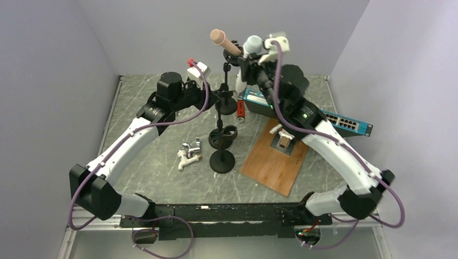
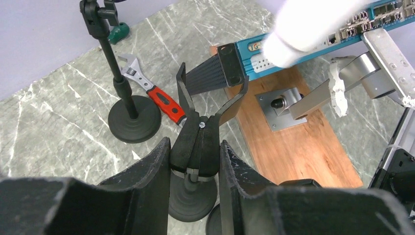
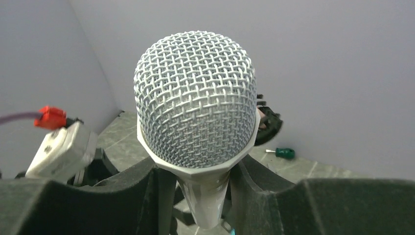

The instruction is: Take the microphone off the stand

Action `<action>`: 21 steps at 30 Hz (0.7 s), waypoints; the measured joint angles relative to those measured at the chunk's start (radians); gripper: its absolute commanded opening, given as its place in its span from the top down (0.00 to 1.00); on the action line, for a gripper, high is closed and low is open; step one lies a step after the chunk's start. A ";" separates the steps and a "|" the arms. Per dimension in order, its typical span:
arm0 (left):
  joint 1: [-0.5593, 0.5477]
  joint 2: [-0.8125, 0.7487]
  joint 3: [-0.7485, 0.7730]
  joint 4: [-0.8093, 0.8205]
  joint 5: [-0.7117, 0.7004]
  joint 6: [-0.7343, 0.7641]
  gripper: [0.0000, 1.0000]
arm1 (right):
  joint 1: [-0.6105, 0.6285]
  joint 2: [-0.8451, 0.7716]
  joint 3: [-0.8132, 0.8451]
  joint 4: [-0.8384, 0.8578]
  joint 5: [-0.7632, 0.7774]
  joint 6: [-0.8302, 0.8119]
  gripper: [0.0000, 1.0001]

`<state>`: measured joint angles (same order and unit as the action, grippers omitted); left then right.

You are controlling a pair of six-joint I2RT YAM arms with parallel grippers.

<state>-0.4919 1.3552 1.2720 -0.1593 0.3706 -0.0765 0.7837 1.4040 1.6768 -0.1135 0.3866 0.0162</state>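
Note:
My right gripper (image 1: 249, 56) is shut on the microphone (image 1: 253, 44), silver mesh head and pale body, and holds it in the air above the back of the table. In the right wrist view the fingers (image 3: 156, 196) clamp the body just under the head (image 3: 195, 98). My left gripper (image 1: 216, 100) is shut on the neck of the black stand clip (image 2: 199, 132). The clip's two prongs stand open and empty, with the stand's round base (image 2: 191, 196) below. A blurred pale cylinder (image 2: 303, 27), probably the microphone body, hangs apart from the clip.
A second black stand (image 1: 227, 105) stands behind, next to a red-handled wrench (image 1: 241, 111). A third stand base (image 1: 222, 160) is nearer. A blue network switch (image 1: 324, 116), a wooden board (image 1: 275, 156) with a metal fitting, a chrome tap (image 1: 189, 154) and a green screwdriver (image 3: 284, 152) are around.

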 measured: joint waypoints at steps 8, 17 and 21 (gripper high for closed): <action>-0.044 0.057 0.003 0.098 -0.033 -0.013 1.00 | -0.008 -0.291 -0.251 0.058 0.083 0.002 1.00; -0.087 0.043 -0.099 0.195 -0.114 -0.042 1.00 | -0.011 -0.405 -0.348 0.068 0.138 0.003 1.00; -0.088 -0.023 -0.198 0.253 -0.150 -0.076 1.00 | -0.012 -0.425 -0.375 0.059 0.139 0.004 1.00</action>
<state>-0.5797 1.3323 1.0740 0.0937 0.2207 -0.1520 0.7715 0.9791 1.3014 -0.0544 0.5259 0.0200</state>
